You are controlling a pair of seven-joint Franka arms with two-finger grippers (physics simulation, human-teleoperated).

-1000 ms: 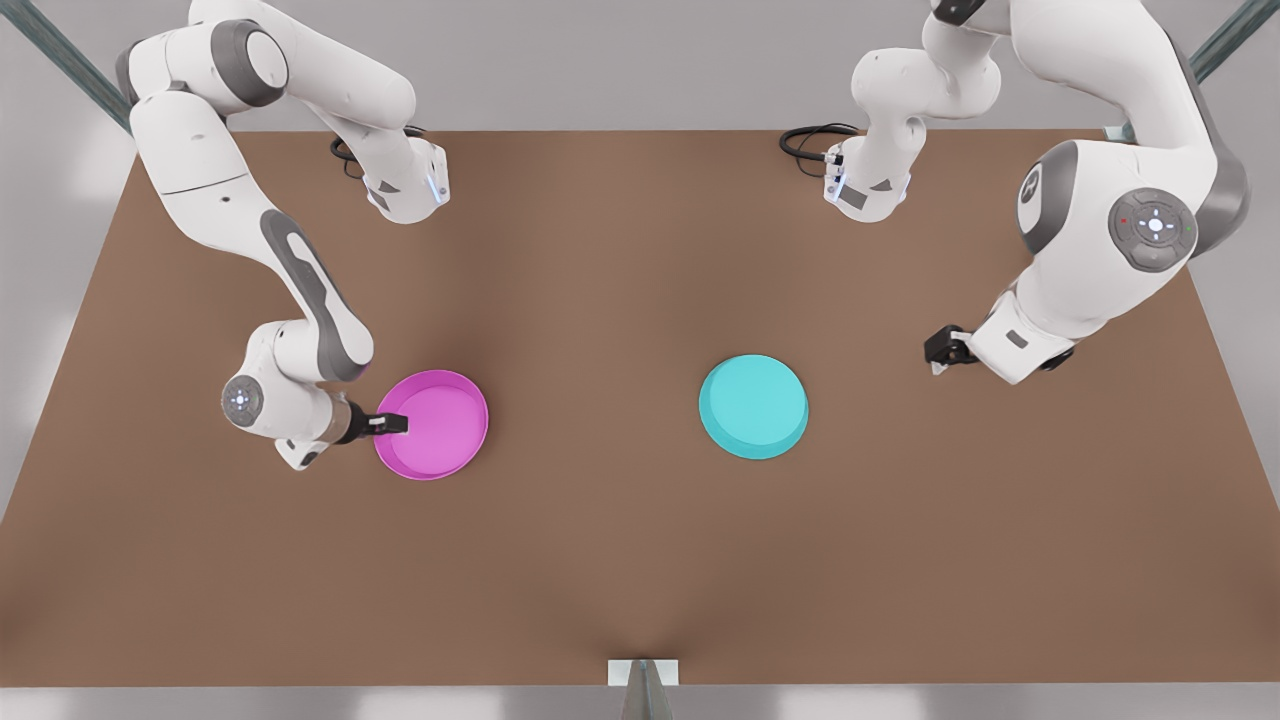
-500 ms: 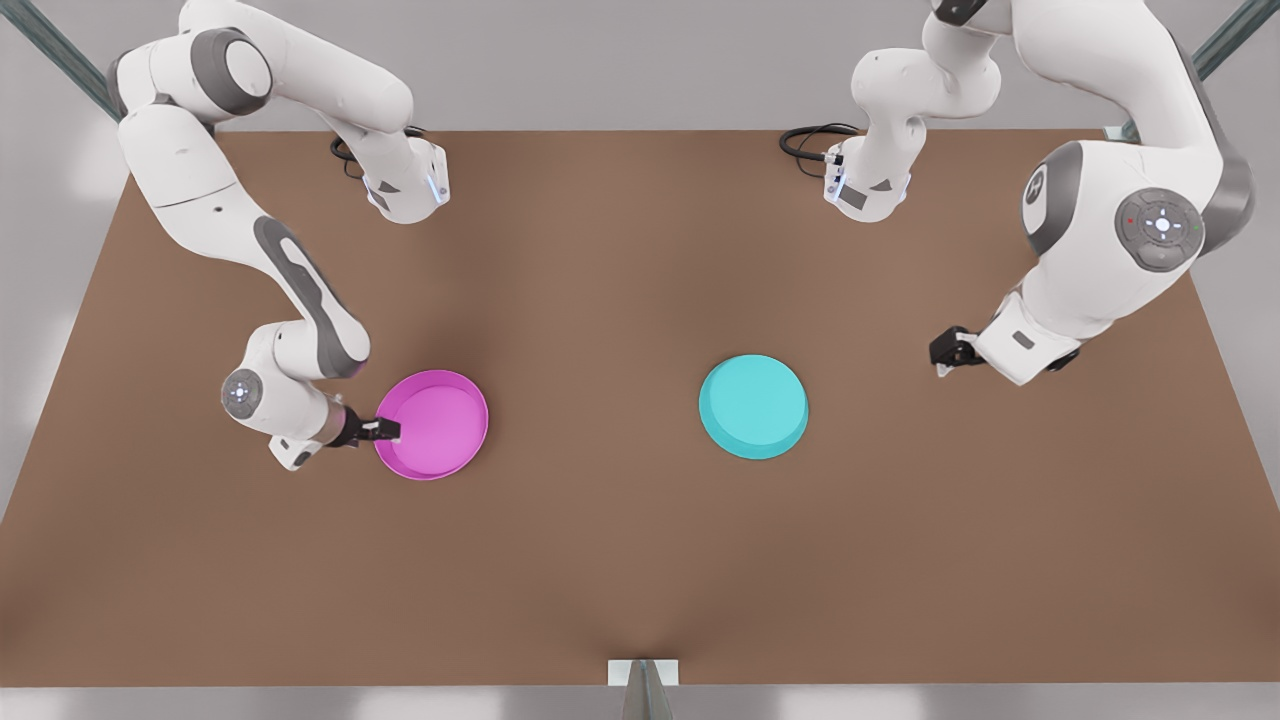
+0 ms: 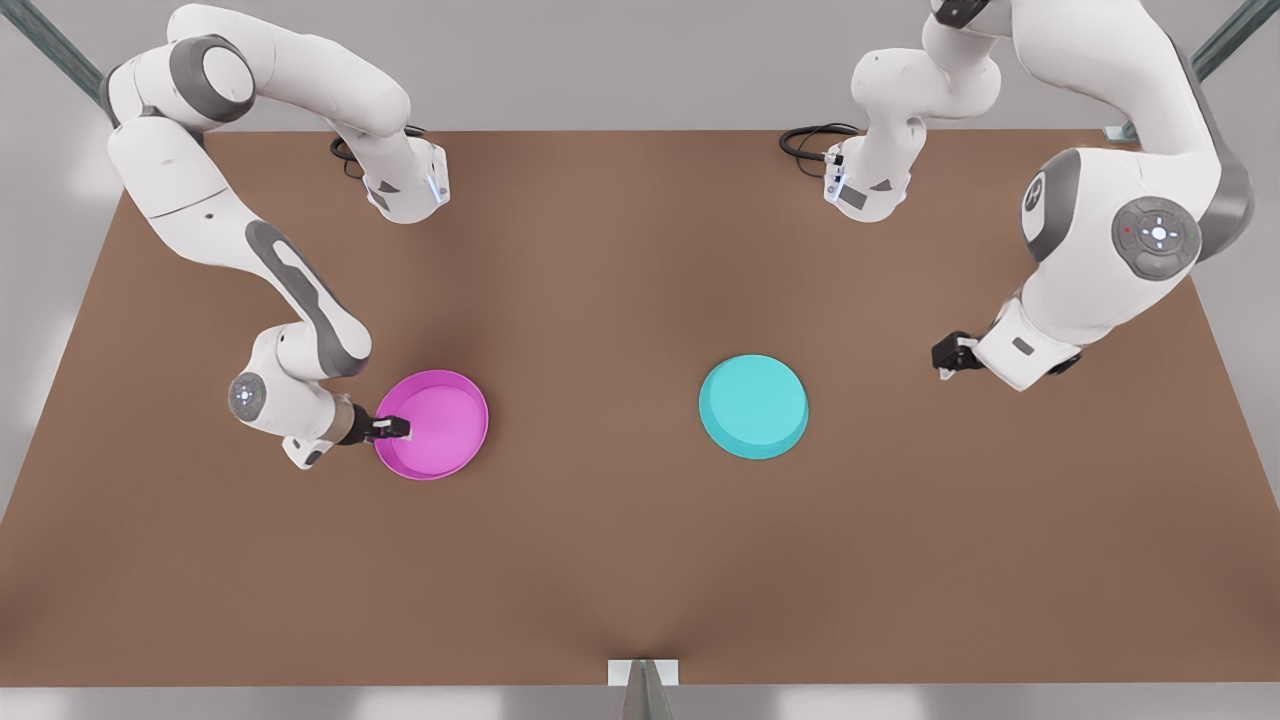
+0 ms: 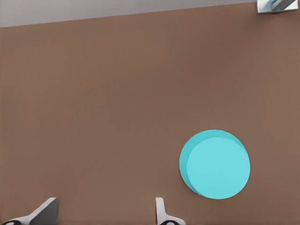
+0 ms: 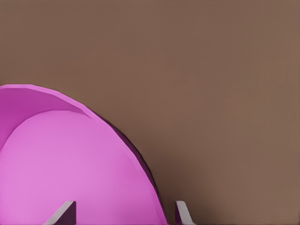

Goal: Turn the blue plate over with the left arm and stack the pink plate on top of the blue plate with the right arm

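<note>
The pink plate (image 3: pixel 435 420) sits open side up on the front view's left of the brown table. My right gripper (image 3: pixel 396 428) is open at its rim on the side away from the blue plate. In the right wrist view, one finger (image 5: pixel 63 213) is over the pink plate (image 5: pixel 70 159) and the other finger (image 5: pixel 183 213) is outside the rim. The blue plate (image 3: pixel 752 405) lies flat base up at centre right. My left gripper (image 3: pixel 948 356) hangs open, well off to the front view's right of it. The left wrist view looks at the blue plate (image 4: pixel 216 165) from a distance, past the open fingers (image 4: pixel 161 213).
Both arm bases (image 3: pixel 405 185) (image 3: pixel 868 185) stand at the table's back edge with black cables beside them. A small metal bracket (image 3: pixel 643 672) sits at the middle of the front edge. Bare tabletop (image 3: pixel 600 420) separates the two plates.
My right gripper drew back a little from the pink plate's rim, then came forward onto it again. The left arm drifted slightly towards the front view's right. Neither plate moved.
</note>
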